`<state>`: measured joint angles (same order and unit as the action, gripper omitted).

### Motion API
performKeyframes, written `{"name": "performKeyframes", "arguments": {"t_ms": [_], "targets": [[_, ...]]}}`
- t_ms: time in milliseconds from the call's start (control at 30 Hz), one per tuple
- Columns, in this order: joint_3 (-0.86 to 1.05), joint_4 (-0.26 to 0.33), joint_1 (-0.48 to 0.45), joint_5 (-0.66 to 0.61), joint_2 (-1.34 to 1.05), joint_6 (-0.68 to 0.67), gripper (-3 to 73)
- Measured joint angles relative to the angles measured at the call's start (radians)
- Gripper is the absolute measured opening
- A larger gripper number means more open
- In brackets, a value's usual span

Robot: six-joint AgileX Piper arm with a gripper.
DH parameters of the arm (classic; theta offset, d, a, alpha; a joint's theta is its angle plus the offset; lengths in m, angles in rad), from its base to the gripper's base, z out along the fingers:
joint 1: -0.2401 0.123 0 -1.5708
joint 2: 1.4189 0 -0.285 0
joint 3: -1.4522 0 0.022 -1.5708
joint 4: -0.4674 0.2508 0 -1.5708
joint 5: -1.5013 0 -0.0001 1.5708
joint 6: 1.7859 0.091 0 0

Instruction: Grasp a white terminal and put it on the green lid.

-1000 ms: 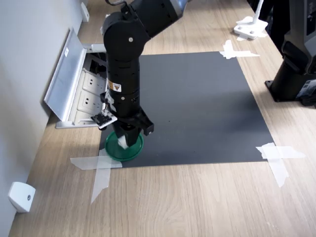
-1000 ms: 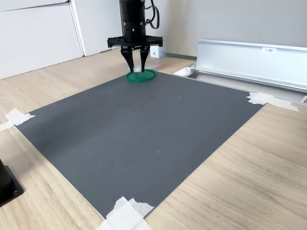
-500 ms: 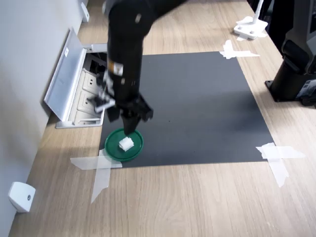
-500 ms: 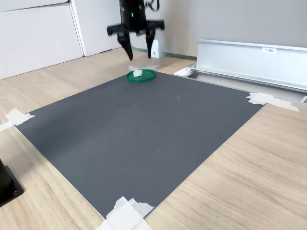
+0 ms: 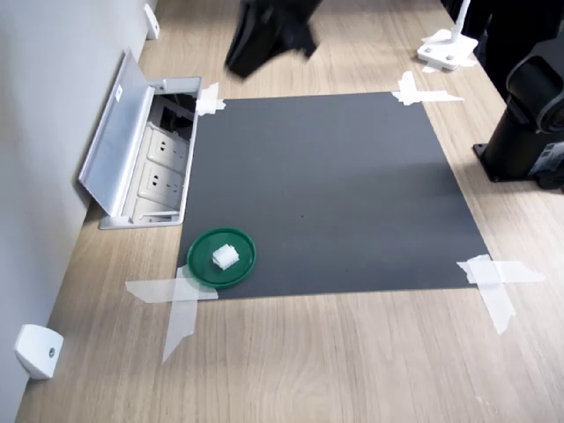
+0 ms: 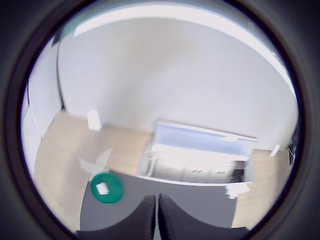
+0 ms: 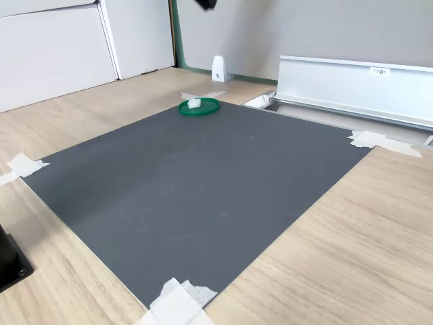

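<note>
Resting on the round dark-green plastic lid (image 5: 221, 258), the small white terminal block (image 5: 225, 257) lies free; gripper (image 6: 155, 220) fingers together.

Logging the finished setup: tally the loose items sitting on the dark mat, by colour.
White: 1, the terminal, resting on the lid.
Green: 1, the round lid, at the mat's corner.
Total: 2.
</note>
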<state>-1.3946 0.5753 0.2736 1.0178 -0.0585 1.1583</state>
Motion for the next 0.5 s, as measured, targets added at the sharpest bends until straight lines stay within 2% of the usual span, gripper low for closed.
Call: {"name": "performKeyframes", "arguments": {"t_ms": [267,500], "targets": [[0.403,0.002,-0.119,0.132,-0.442,0.034,-0.5],[0.745,0.006,-0.132,0.285,-0.843,0.040,-0.5]]}}
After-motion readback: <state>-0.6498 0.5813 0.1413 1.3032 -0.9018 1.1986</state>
